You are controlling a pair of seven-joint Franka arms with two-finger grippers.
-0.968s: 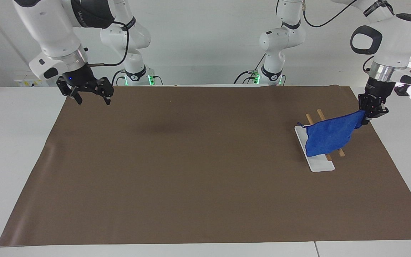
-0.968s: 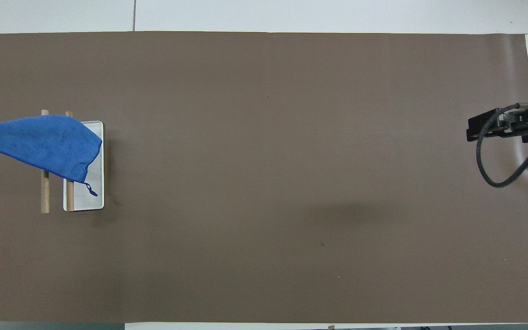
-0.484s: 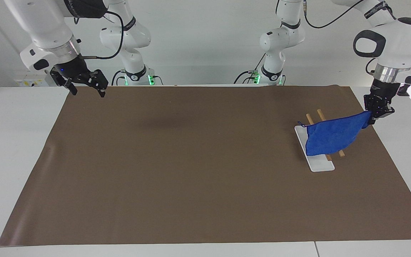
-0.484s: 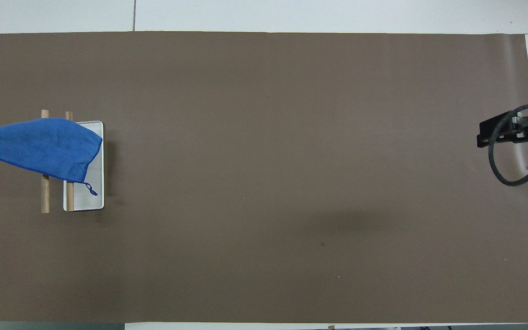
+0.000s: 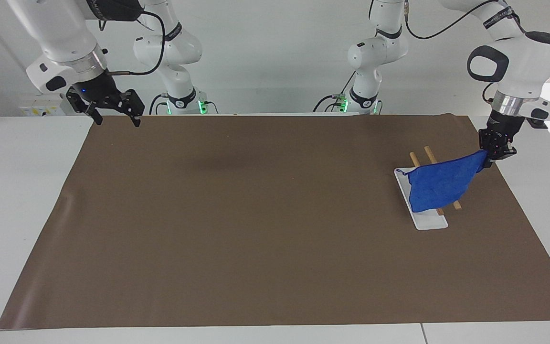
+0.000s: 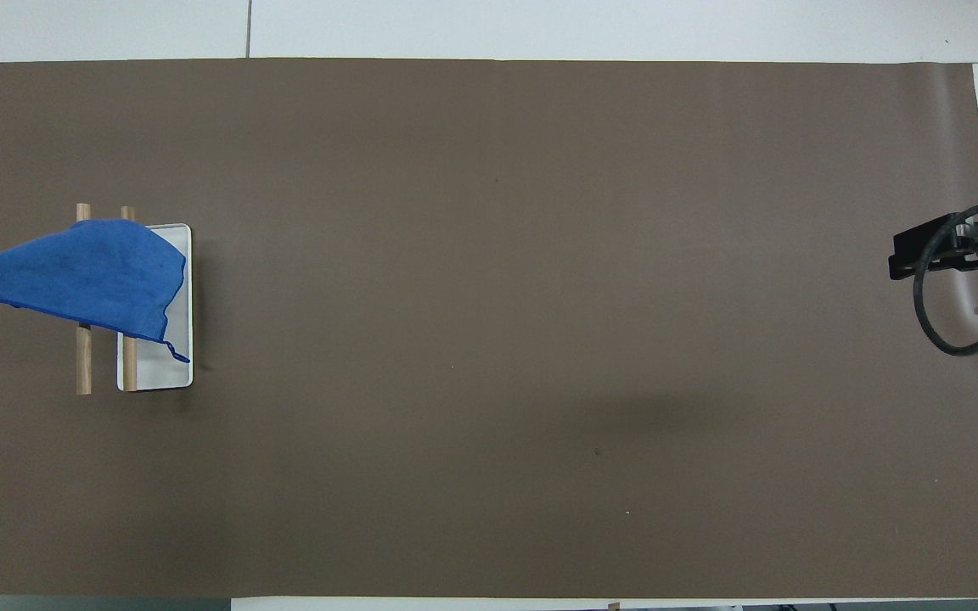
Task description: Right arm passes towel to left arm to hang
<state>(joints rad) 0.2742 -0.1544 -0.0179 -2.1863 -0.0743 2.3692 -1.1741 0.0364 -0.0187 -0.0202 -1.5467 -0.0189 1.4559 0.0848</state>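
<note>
The blue towel [image 5: 439,186] lies draped over a small rack with two wooden rails [image 5: 430,155] and a white base [image 5: 428,222], at the left arm's end of the table. One corner of it is pulled taut up and off the rack. My left gripper [image 5: 489,161] is shut on that corner, well above the mat beside the rack. In the overhead view the towel [image 6: 90,276] covers the rails [image 6: 83,365], and its loose corner hangs onto the base [image 6: 156,373]. My right gripper [image 5: 115,118] hangs open and holds nothing, over the mat's edge at the right arm's end, and shows as [image 6: 922,253] from above.
A brown mat [image 5: 256,215] covers most of the white table [image 5: 17,191]. The two arm bases [image 5: 179,102] stand at the table's edge nearest the robots. A black cable [image 6: 947,331] loops below the right wrist.
The right gripper has risen and drawn back toward its end of the table. The left gripper swung outward, then came back toward the rack, and the towel's loose corner has slid lower onto the base.
</note>
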